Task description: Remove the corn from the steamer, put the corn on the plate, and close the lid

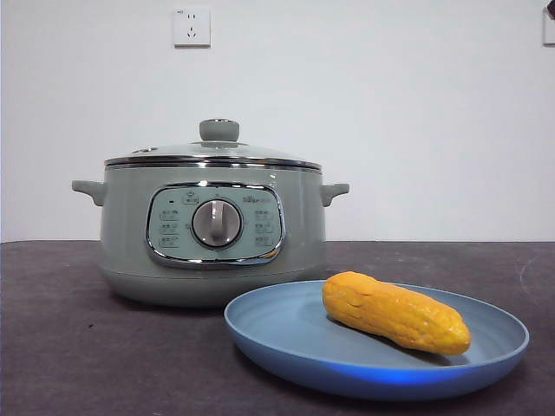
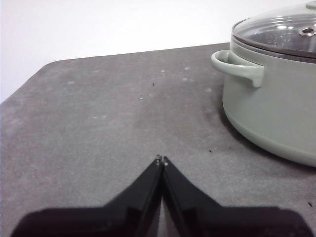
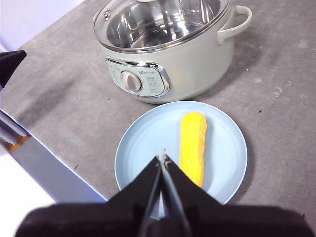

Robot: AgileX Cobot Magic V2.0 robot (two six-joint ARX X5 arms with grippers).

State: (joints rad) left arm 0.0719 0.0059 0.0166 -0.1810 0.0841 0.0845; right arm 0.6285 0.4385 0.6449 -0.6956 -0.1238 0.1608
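Dark grey counter [image 1: 87,347], looks basically done: corn [image 3: 193,146] is laid on the plate [image 3: 224,168] just past the closed, empty right gripper [image 3: 162,158]. Lid [image 1: 212,152] is seated on the steamer [image 1: 130,251]. Left gripper [image 2: 161,160] is closed too, steamer off to its side.

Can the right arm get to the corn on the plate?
Probably yes. The right gripper, jaws shut, hangs above the plate just beside the corn, and nothing lies between them. It would need to open first.
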